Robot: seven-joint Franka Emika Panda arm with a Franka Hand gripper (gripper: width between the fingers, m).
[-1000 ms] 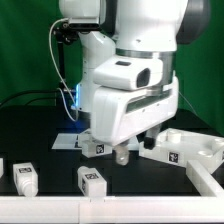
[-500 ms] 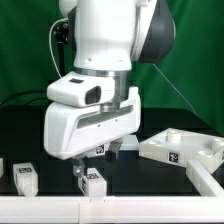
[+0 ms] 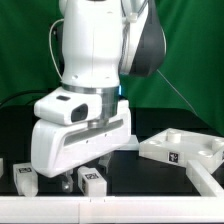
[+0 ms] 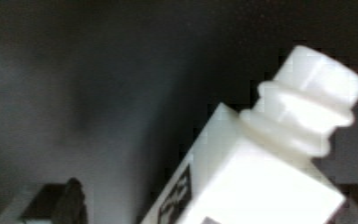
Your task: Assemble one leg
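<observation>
Swung toward the exterior view's left and sunk lower than half a second ago: the bulky white robot arm (image 3: 95,60), with its two-finger gripper (image 3: 70,178) now just above the black table (image 3: 140,188). The loose parts we can see lie where they lay.

Exterior view: the small white oblong block with black-and-white tag marks, the leg (image 3: 93,180), lies on the near table between the gripper's open fingers. We cannot tell whether the two touch. The hand housing hides most of the fingers and the table behind it.

Wrist view, blurred: we see the leg (image 4: 247,150) from close, lying slantwise. It has a stepped, ridged end (image 4: 309,95) that the exterior view does not show, and a tag mark on one face. Dark fingers (image 4: 60,200) show on either side of it. The jaws stand well apart, with open table between one finger and the leg.

Containers: a large flat white slab (image 3: 180,148) with round corner sockets lies at the right, well apart from the gripper. Its sockets face up, and we cannot make out their contents.

Around: a second tagged white block (image 3: 22,180) sits near left, just beside the hand housing. A white piece (image 3: 207,182) is cut off by the right edge. A green backdrop (image 3: 190,80) hangs behind.
</observation>
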